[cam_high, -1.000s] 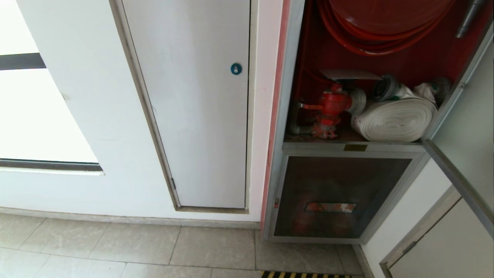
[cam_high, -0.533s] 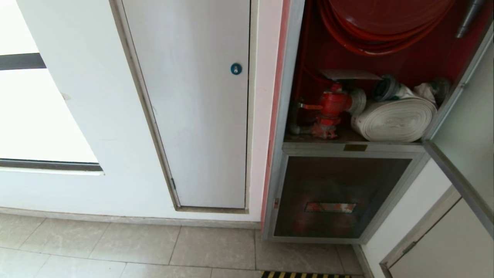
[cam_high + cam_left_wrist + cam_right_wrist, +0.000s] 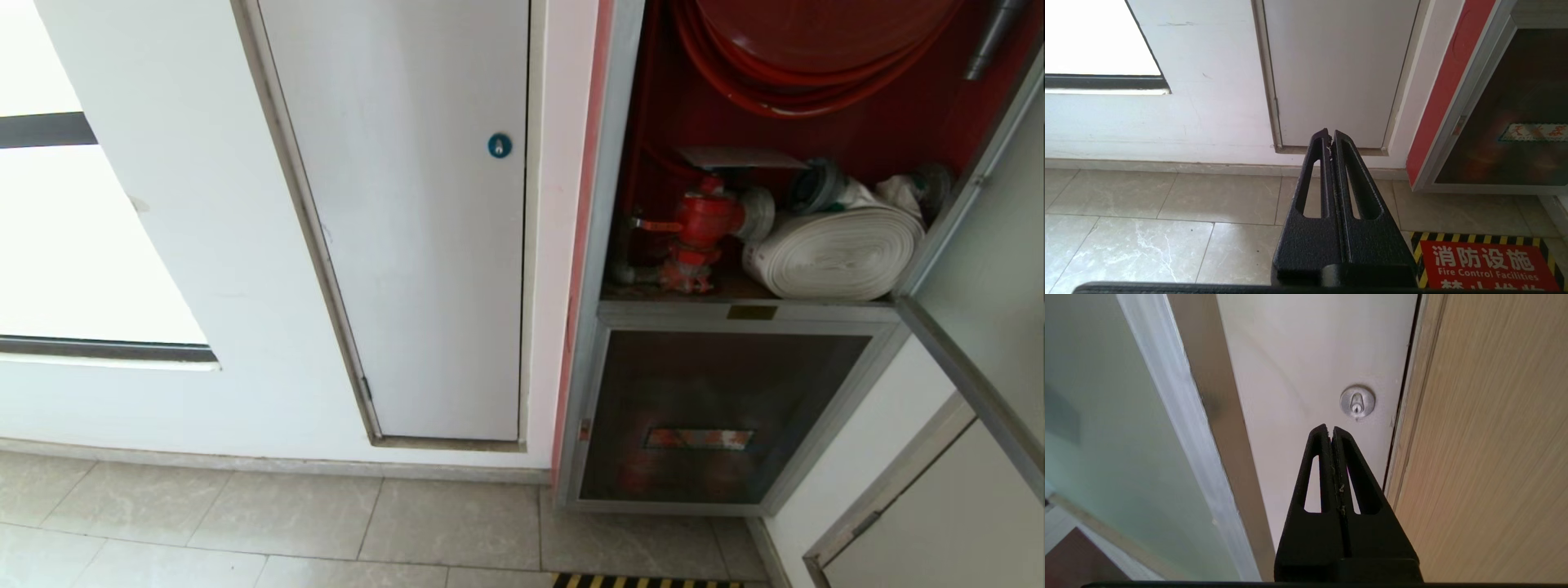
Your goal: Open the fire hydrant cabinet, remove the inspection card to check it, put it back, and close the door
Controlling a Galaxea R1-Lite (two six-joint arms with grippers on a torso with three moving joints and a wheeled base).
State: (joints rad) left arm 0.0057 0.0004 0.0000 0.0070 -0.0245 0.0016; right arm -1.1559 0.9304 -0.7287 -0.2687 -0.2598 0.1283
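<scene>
Door [image 3: 992, 269]: swung open at the right edge of the head view, glass pane and aluminium frame edge-on. Fire hydrant cabinet [image 3: 608, 245], upper right: exposed interior holds red hose reel [image 3: 816, 49], red valve [image 3: 702, 224], white rolled hose [image 3: 837, 253]. Flat grey sheet [image 3: 739, 157] above the valve, possibly the inspection card; cannot confirm.

Right claw [image 3: 1331, 430]: closed, empty, facing a pale panel with a round lock [image 3: 1357, 402] beside the door's frame. Judgement: it must swing back toward the cabinet mouth and open before reaching; reel and valve crowd the approach.

Left claw [image 3: 1329, 134]: closed, empty, parked low over floor tiles [image 3: 1167, 204].

White panel with blue lock [image 3: 500, 145]: centre, irrelevant.
</scene>
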